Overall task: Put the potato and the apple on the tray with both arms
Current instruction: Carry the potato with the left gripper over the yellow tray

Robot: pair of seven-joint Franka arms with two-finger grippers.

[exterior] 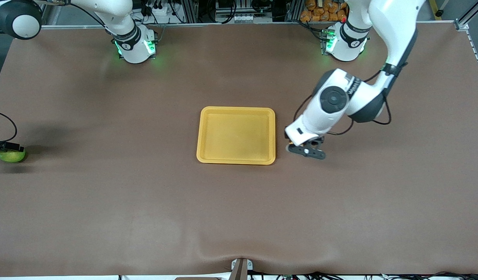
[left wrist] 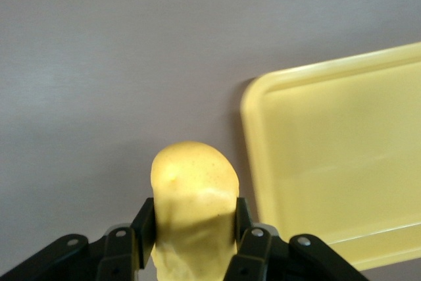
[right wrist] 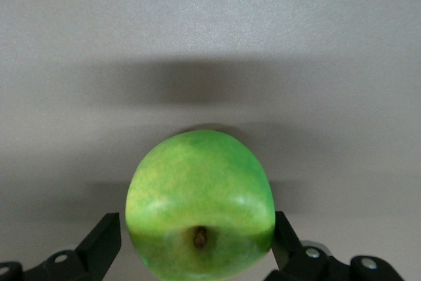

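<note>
Item one: left gripper (left wrist: 191,241), which I read as clamped on the potato (left wrist: 195,202), a finger (left wrist: 143,225) pressed to each flank of the yellow lump in the left wrist view. In the front view this gripper (exterior: 306,151) hangs well above the bare table just beside the tray (exterior: 236,160), off the tray's edge that faces the left arm's end, with the potato itself hidden there under the wrist. Item two: right gripper (right wrist: 197,245), jaws spread wide, one finger (right wrist: 104,245) on either side of the apple (right wrist: 199,205); the fingers stand close to the green skin, though I cannot tell whether they touch it. The apple shows its dark stem dimple toward the wrist camera. In the front view I see the apple (exterior: 12,156) sitting on the table at the right arm's end, well apart from the tray. Item three: the tray, yellow-orange, lying flat mid-table, nothing in it.
</note>
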